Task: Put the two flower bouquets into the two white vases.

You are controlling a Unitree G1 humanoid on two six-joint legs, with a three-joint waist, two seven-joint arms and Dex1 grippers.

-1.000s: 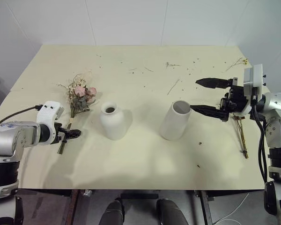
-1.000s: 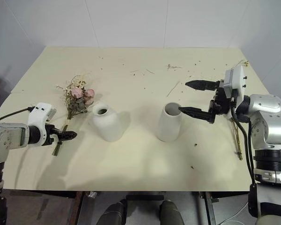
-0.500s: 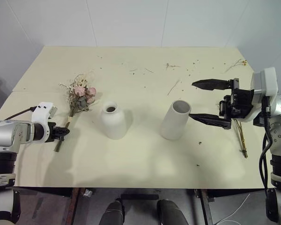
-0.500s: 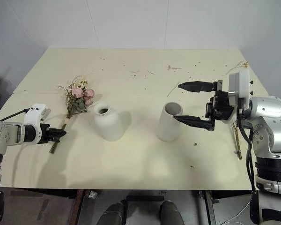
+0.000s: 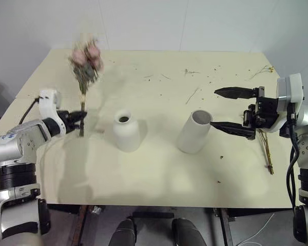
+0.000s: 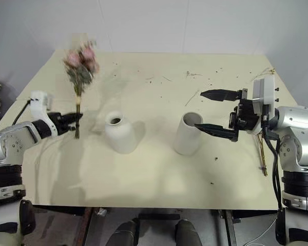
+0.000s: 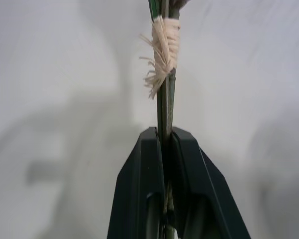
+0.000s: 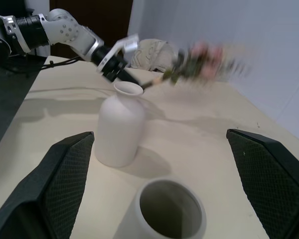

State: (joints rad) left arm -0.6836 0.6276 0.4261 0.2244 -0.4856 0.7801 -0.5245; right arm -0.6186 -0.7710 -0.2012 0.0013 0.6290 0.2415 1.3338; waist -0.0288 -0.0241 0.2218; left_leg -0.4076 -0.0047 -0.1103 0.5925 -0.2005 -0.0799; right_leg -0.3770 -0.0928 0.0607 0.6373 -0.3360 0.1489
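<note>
Left eye view: the counter (image 5: 159, 169) carries the tall vase (image 5: 194, 132) and round vase (image 5: 126, 131). To do well, bring the roses (image 5: 85, 57) over a vase, stems down, slowly. The right gripper (image 5: 227, 109) jaws stand wide, holding nothing, by the tall vase. The left gripper (image 7: 165, 133) jaws pinch the rose stems.
</note>
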